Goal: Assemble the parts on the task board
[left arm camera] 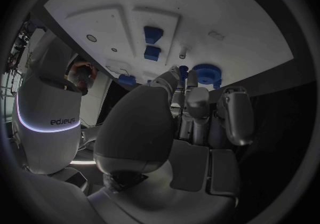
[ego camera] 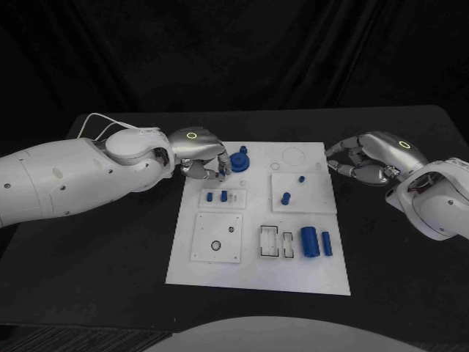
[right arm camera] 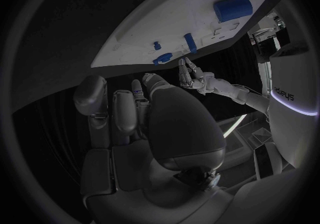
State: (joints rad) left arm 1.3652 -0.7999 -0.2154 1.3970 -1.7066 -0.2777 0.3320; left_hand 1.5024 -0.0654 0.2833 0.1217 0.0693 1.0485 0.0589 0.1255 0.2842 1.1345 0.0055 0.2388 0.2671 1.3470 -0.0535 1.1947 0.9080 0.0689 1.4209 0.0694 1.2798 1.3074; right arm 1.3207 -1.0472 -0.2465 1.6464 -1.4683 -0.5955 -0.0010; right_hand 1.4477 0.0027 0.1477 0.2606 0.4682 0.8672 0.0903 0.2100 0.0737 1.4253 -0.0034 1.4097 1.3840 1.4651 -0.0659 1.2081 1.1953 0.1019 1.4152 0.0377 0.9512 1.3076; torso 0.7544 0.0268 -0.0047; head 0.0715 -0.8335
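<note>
Head view: the white board (ego camera: 258, 253) lies mid-table. At its far left corner sits a blue gear (ego camera: 241, 159), and the left hand (ego camera: 198, 155) is just beside it, at the board's far left edge, fingers bent downward towards that corner; whether they touch the gear or pinch anything I cannot tell here. Nearer than the gear, two small blue blocks (ego camera: 218, 196) stand in a raised plate, and a blue peg (ego camera: 285, 198) stands in the plate to their right. Near the board's near right part, two blue cylinders (ego camera: 316, 241) lie loose beside empty rectangular slots (ego camera: 275, 242). The square plate (ego camera: 218, 237) on the near left looks unfilled. The right hand (ego camera: 356, 160) hovers off the board's far right corner, fingers curled in, nothing visible in them

Left wrist view: the left hand's fingers (left arm camera: 197, 108) reach up to the board's edge right by the gear (left arm camera: 207, 73), close together; a grip on it is not plain

Right wrist view: the right hand's fingers (right arm camera: 117, 117) are drawn together short of the board's edge, holding nothing visible; the cylinders (right arm camera: 232, 0) lie far across the board

My judgement: the task is partly done; blocks and peg seem seated, the gear is on the board, cylinders and slots remain
</note>
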